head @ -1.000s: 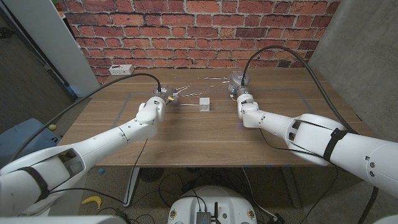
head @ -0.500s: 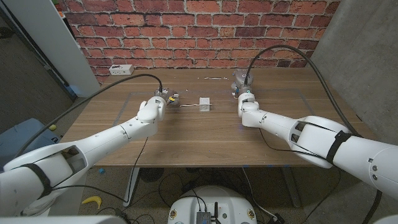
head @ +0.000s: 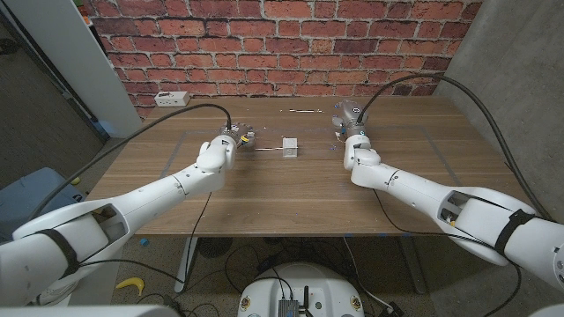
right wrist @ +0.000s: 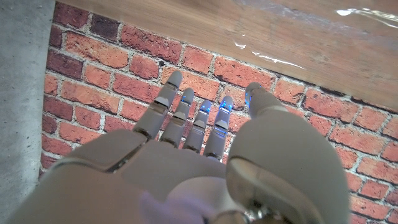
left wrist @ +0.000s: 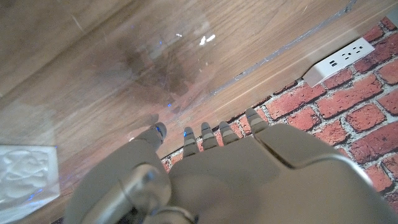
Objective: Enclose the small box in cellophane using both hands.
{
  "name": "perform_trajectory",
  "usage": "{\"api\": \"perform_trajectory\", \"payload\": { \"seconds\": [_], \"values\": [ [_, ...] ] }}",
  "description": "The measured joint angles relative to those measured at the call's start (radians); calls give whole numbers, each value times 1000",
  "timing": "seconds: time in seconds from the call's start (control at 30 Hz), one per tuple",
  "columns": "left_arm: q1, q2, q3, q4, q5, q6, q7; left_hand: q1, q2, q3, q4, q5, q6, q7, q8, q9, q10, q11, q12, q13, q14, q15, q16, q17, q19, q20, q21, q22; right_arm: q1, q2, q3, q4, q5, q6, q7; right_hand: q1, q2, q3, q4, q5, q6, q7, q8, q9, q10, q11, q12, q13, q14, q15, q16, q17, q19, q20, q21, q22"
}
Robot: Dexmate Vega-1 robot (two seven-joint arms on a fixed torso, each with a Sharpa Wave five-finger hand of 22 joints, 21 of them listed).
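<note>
Box (head: pixel 289 148): small, white/pale grey, squarish, standing on the table (head: pixel 291 198) about mid-width, toward the far half. In the left wrist view the box (left wrist: pixel 25 177) shows a pale, crinkly or embossed-looking top face w/ soft edges; can't tell if that texture is its own or film over it.

Cellophane (head: pixel 264 148): clear sheet lying flat on the wood around the box, barely visible from the head view, just thin bright glints and a faint edge line running left of the box toward the left hand. In the left wrist view the cellophane (left wrist: pixel 155 68) reads as a glossy, slightly wrinkled layer over the wood grain w/ white highlights and a straight edge near the table's far side. Right wrist view also catches the film (right wrist: pixel 348 18) as shiny streaks on the tabletop.

Left hand (head: pixel 231 139): just left of the box, at the sheet's left end, fingers pointing toward the brick wall (head: pixel 282 44). In its wrist view the left hand (left wrist: pixel 211 168) has fingers fairly straight, side by side; whether it pinches the film, can't tell.

Right hand (head: pixel 349 121): right of the box & farther back, well apart from it. Its wrist view shows the right hand (right wrist: pixel 199 149) w/ fingers extended and slightly spread, nothing in them – released.

Power strip (head: pixel 173 98): white, at the table's far left by the wall, also seen in the left wrist view (left wrist: pixel 339 59).
</note>
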Motion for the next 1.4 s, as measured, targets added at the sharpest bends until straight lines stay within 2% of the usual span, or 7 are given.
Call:
{"api": "perform_trajectory", "payload": {
  "seconds": [0.5,0.6,0.7,0.73,0.77,1.03,1.4],
  "values": [
    [-1,-10,-7,30,-42,-55,-4,-121,-35,26,9,11,-140,-2,0,0,-120,-16,0,-3,-50,-10,0,4,-52,-12,8,9,-170,-190,100,-407,-11,-43,105,-19,-18,1,-1,-22,-15,26,0,0,-7,24,2,0,-13,6,-5,-3,-22,22,-8,2],
    [-1,-10,-7,30,-44,-62,-14,-154,-48,14,-3,11,-148,-9,0,0,-124,-20,0,-3,-50,-11,0,7,-65,-17,6,9,-197,-217,126,-460,-11,-43,105,10,-5,40,-44,-27,-11,35,0,0,-11,28,2,0,-22,4,-16,-10,-42,33,-13,0],
    [-1,-10,-7,30,-41,-64,-31,-176,-71,-18,-35,11,-148,-9,0,-5,-122,-28,0,-3,-55,-16,-5,-2,-65,-33,-5,9,-217,-240,146,-501,-11,-43,105,40,-16,69,-82,-34,-9,45,0,0,-20,37,2,0,-38,3,-23,-17,-58,46,-21,-1],
    [-40,-33,25,93,-39,-66,-38,-173,-80,-23,-40,11,-148,-9,0,-5,-121,-29,0,-3,-55,-16,-5,-3,-65,-35,-5,9,-223,-247,153,-515,0,-33,244,41,-16,71,-90,-34,-12,48,0,0,-20,37,-1,0,-42,5,-23,-17,-61,50,-21,-1],
    [-48,-38,34,104,-35,-68,-48,-170,-84,-27,-44,11,-148,-9,0,-5,-121,-29,0,-3,-55,-16,-5,-3,-65,-35,-8,9,-233,-258,162,-537,3,-33,260,43,-19,73,-93,-34,-14,50,0,0,-20,37,-2,0,-45,2,-23,-17,-61,50,-21,-1],
    [-76,-55,62,144,-18,-80,-73,-171,-93,-27,-52,16,-148,-9,0,-5,-121,-29,0,-3,-55,-16,-5,-3,-65,-35,-9,9,-263,-311,181,-632,-10,-47,350,40,-33,77,-98,-34,-46,47,-5,0,-44,34,-8,0,-61,7,-29,-17,-70,48,-21,0],
    [-104,-77,87,187,-5,-91,-76,-171,-93,-23,-55,16,-148,-9,9,-5,-121,-22,0,-3,-55,-9,-5,-3,-65,-35,-9,9,-246,-345,132,-700,-111,-98,523,-8,-102,64,-99,-63,-97,28,-12,0,-70,19,-10,5,-74,6,-31,-21,-70,48,-21,0]
  ]
}}
